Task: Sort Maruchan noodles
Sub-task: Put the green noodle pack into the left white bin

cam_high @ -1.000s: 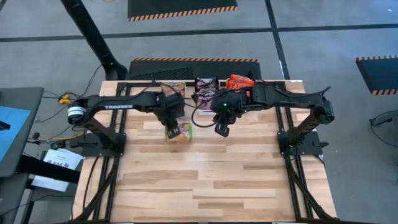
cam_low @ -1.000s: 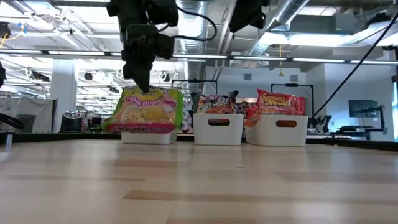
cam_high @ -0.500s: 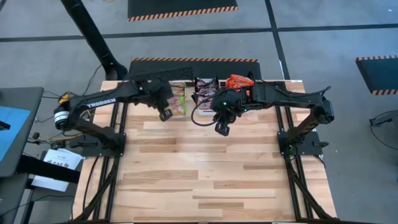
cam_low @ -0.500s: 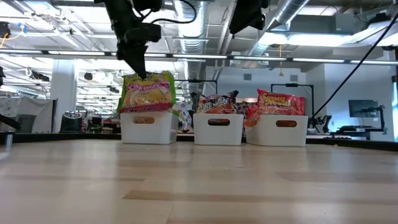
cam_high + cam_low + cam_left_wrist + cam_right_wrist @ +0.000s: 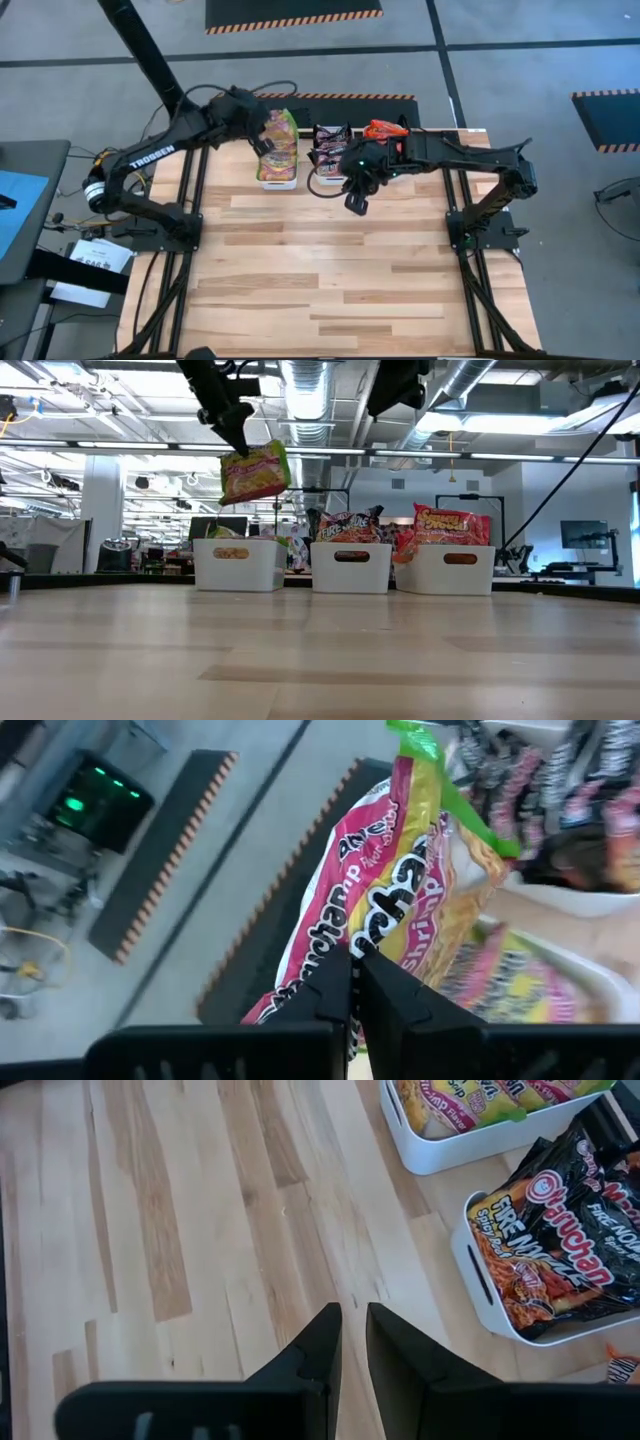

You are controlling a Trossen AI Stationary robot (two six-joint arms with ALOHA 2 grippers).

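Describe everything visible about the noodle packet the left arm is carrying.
The green-yellow noodle packet is a flat, crinkly plastic pack with green edges, a yellow face and pink-and-white lettering. It hangs tilted in the air, pinched at one edge by the left end effector, whose jaws are shut on it. It sits above the leftmost white bin, which already holds similar green-yellow packets. Nothing else touches it.
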